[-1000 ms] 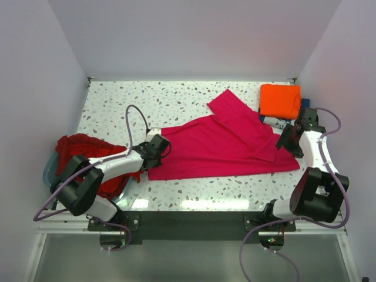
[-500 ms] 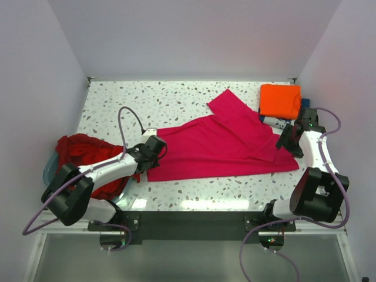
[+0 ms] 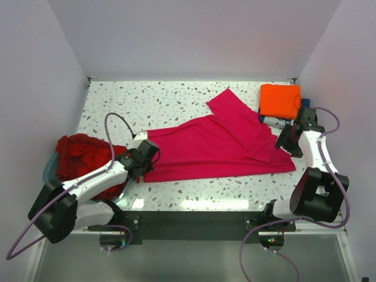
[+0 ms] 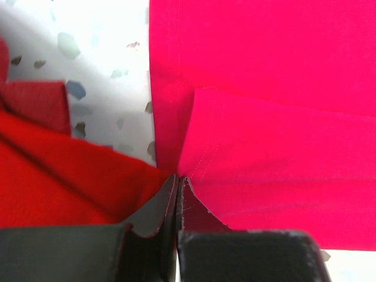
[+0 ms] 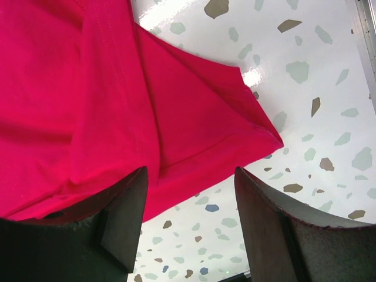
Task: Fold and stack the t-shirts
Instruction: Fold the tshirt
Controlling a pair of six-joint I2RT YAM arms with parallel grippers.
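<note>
The magenta-pink t-shirt (image 3: 220, 147) lies spread across the middle of the speckled table (image 3: 153, 100), mostly flat, its long body running left to right. 1 sleeve (image 3: 232, 108) angles up toward the far side, and a soft fold crosses the cloth near its right end. In the left wrist view its stitched hem (image 4: 176, 64) shows as a neat double seam.

The left claw (image 3: 144, 160) sits at the shirt's left edge with its fingers pressed together, pinching a small raised fold of the pink cloth at their tips (image 4: 177, 179). The right claw (image 3: 285, 141) hangs over the shirt's right end with its 2 fingers spread apart and nothing between them. The pink corner (image 5: 258, 132) lies flat on the table beneath.

The dark red t-shirts (image 3: 82, 153) are heaped, crumpled, in a pale blue tub (image 3: 48, 167) at the table's left edge, just beside the left claw. The orange t-shirt (image 3: 281, 100) sits folded into a tidy block in the far right corner. A sliver of the navy blue t-shirt (image 3: 269, 120), with white print, shows at the block's near edge.
</note>
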